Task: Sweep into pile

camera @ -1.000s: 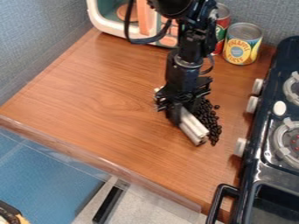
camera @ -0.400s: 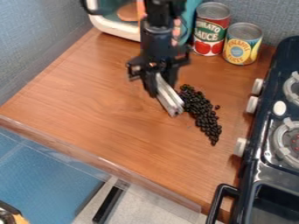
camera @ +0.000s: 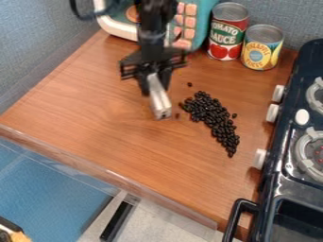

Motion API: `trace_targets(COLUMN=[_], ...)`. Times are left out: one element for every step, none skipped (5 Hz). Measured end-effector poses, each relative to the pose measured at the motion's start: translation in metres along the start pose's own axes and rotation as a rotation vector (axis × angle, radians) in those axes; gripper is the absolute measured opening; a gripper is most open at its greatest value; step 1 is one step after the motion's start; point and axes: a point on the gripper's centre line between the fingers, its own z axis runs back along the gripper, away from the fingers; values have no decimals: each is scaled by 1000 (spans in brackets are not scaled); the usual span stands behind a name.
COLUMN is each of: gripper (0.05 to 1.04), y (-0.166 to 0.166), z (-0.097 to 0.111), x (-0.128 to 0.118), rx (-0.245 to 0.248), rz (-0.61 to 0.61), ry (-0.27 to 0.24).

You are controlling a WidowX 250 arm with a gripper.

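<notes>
My gripper (camera: 153, 82) hangs over the upper middle of the wooden counter, shut on a pale, bar-shaped sweeping tool (camera: 159, 97) that points down toward the front. To the right of the tool lies an elongated pile of black beans (camera: 214, 117), slanting from upper left to lower right. A few single beans lie apart from it: one above the pile, one by the tool's right side and one at the pile's right edge. Tool and pile are apart, with a narrow strip of wood between them.
A tomato sauce can (camera: 227, 32) and a pineapple can (camera: 261, 48) stand at the back right. Behind the arm is a teal and white toy microwave (camera: 205, 19). The black stove (camera: 284, 165) with its knobs borders the counter (camera: 120, 137) on the right.
The gripper and tool have moved left and back, away from the beans, and the tool now points more straight down. More of the pile, the microwave and the tomato can shows.
</notes>
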Motion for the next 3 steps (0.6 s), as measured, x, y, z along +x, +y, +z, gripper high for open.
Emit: trace_targets(gripper=[382,442,755], y=[12,18,26], z=[-17,-24,-23], x=[11,13,17], rx=[-7,-29,-44], rz=[-26,-70,-133], ry=[34,89,122])
